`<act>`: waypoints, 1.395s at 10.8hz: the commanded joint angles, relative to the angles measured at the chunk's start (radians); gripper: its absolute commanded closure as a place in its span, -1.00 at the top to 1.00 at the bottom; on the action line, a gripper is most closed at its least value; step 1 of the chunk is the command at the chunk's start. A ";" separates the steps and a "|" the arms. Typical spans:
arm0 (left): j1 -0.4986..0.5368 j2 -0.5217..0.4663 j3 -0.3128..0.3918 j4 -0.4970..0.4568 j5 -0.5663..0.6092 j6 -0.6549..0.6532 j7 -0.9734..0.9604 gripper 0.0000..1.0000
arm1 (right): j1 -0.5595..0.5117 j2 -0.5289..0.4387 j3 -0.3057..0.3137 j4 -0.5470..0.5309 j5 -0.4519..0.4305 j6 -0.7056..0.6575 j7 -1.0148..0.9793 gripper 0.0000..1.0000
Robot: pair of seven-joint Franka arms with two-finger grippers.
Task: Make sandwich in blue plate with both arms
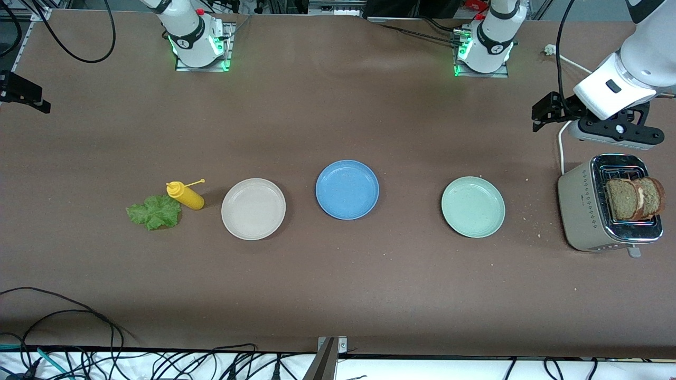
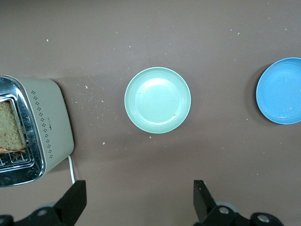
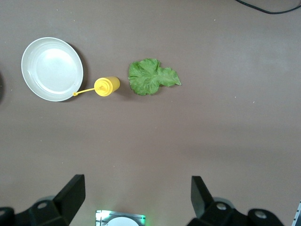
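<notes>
Crumb-flecked brown table [image 1: 338, 285]; trailing cables [image 1: 63, 327]

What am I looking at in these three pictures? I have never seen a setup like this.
Two white robot arms stand at a brown table, each ending in a two-fingered tool. The wide picture looks down from across the table; the other two come from cameras on the arms' wrists.

The left tool is open and empty, hanging above the table near the toaster. The right tool is open and empty too, high over its own end of the table.

In a row sit a beige plate, the blue plate and a pale green plate, all bare. A lettuce leaf and a yellow squeeze bottle lie beside the beige plate. Two bread slices stand in the toaster. Nothing is held.
</notes>
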State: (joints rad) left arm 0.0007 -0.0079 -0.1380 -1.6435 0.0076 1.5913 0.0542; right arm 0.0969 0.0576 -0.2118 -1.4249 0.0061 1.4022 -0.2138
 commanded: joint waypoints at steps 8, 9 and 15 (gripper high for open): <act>0.004 0.011 0.000 0.033 0.011 -0.025 0.024 1.00 | 0.014 -0.005 0.005 0.020 -0.011 0.011 0.028 1.00; 0.004 0.011 0.000 0.033 0.011 -0.025 0.024 1.00 | 0.014 -0.005 0.003 0.020 -0.011 0.011 0.025 1.00; 0.004 0.011 0.000 0.033 0.011 -0.025 0.024 1.00 | 0.012 -0.004 0.003 0.020 -0.014 0.015 0.019 1.00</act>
State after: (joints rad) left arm 0.0007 -0.0079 -0.1379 -1.6435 0.0076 1.5913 0.0546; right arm 0.1073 0.0573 -0.2079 -1.4162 0.0052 1.4176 -0.1962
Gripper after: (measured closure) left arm 0.000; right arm 0.000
